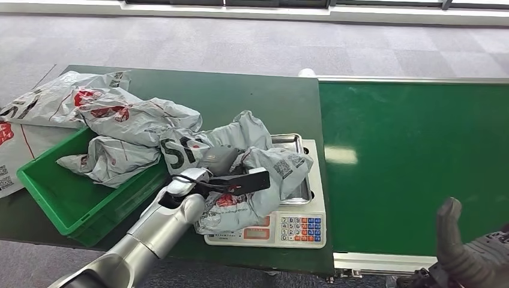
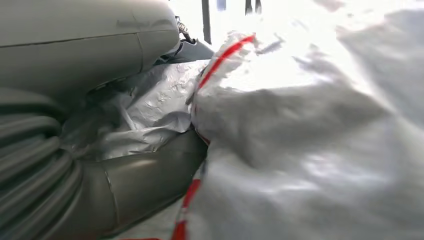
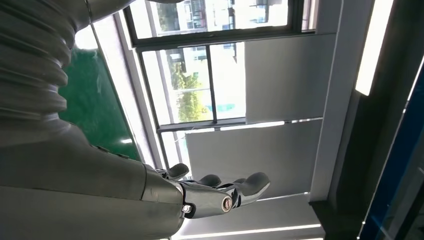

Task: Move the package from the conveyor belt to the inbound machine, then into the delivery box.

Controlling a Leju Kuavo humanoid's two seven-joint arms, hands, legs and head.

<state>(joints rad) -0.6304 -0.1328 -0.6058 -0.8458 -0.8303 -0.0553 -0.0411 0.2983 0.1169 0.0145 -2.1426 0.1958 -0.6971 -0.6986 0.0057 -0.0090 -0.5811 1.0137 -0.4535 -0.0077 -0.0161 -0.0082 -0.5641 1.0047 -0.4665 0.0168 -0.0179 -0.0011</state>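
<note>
A crumpled grey plastic package (image 1: 264, 165) with red and black print lies on the metal pan of the white inbound scale (image 1: 288, 228). My left hand (image 1: 225, 171) rests on top of it, its grey thumb and dark fingers closed around a fold of the plastic. In the left wrist view the package (image 2: 300, 150) bulges close against my left hand (image 2: 75, 50), with film bunched between thumb and palm. My right hand (image 1: 465, 255) hangs at the lower right beside the conveyor belt (image 1: 414, 162). The right wrist view shows that right hand (image 3: 215, 192) holding nothing, fingers apart.
A green delivery box (image 1: 60, 192) sits left of the scale with a grey package (image 1: 111, 159) inside. More packages (image 1: 132, 117) are heaped over its far rim and on the dark green table (image 1: 252, 96). The belt's green surface lies right of the scale.
</note>
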